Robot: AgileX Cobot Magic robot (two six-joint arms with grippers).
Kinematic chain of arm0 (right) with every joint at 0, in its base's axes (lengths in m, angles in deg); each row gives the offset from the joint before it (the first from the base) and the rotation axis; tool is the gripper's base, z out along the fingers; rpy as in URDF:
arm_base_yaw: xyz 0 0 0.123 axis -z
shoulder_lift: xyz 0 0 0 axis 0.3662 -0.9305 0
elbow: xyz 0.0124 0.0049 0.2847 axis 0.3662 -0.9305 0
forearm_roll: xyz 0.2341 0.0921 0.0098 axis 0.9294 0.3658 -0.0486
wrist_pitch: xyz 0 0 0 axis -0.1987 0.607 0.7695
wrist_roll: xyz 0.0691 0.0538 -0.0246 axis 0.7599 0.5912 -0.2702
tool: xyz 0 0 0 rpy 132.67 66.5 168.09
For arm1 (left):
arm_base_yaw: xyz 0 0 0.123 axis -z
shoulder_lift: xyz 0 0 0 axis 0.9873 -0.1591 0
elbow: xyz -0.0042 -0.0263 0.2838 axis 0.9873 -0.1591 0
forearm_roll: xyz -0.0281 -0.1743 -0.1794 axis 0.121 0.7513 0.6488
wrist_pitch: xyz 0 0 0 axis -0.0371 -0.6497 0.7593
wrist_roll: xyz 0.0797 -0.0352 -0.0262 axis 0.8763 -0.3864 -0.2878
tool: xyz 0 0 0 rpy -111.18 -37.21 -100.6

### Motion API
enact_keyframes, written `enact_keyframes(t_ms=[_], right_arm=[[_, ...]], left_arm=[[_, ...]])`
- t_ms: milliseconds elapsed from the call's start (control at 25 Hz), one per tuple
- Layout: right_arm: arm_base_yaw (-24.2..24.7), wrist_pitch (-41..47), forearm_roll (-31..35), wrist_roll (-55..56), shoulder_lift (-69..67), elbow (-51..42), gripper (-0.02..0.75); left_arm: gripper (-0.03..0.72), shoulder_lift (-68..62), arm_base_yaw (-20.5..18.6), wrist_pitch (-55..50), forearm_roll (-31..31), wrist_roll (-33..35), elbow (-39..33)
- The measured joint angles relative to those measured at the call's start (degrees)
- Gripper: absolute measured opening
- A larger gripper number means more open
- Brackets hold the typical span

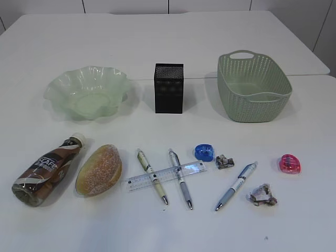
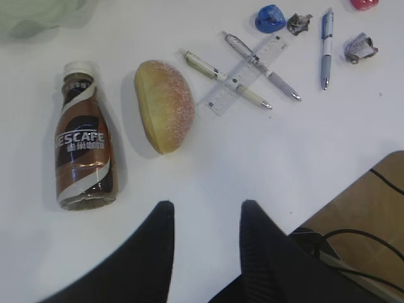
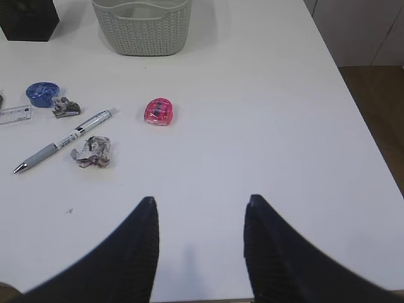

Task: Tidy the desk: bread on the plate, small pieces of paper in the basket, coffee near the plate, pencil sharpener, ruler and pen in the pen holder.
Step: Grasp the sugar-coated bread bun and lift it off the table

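On the left half of the desk (image 1: 168,42), the bread (image 1: 98,169) lies just beside the coffee (image 1: 47,170), and both rest in front of the plate (image 1: 87,92), which sits empty toward the back. Seen from the left wrist, the left hand (image 2: 203,218) hangs above bare desk with its fingers spread and nothing between them; the bread (image 2: 165,105) lies straight ahead of it and slightly to its left, long axis running roughly along the direction the hand faces. A grasp across the bun's short width would therefore probably need little wrist turn.

The right hand (image 3: 201,211) is also spread and empty, facing the pink pencil sharpener (image 3: 158,111) and a paper scrap (image 3: 92,151), with the basket (image 3: 141,25) beyond them. That hand is well apart from the bread, so the left arm appears the nearer one for the bun, and the plate lies farther ahead on that same side.
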Motion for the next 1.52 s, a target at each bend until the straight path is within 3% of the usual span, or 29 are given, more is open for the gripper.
enact_keyframes(t_ms=[280, 560, 880, 1240, 1520], right_arm=[[0.0, 0.0, 0.0, 0.0, 0.0, 0.0, 0.359], [0.0, 0.0, 0.0, 0.0, 0.0, 0.0, 0.359], [0.0, 0.0, 0.0, 0.0, 0.0, 0.0, 0.359], [0.0, 0.0, 0.0, 0.0, 0.0, 0.0, 0.358], [0.0, 0.0, 0.0, 0.0, 0.0, 0.0, 0.358]], left_arm=[[0.244, -8.6, 8.8, 3.7, -2.7, -2.5, 0.0], [0.244, -19.2, 14.6, 8.0, -7.1, -9.3, 0.0], [0.33, -29.5, 15.1, 9.4, -10.3, -13.3, 2.5], [0.522, -39.4, 15.1, 7.9, -12.7, -13.5, 11.8], [0.547, -45.9, 15.1, 8.1, -17.0, -15.9, 13.0]])
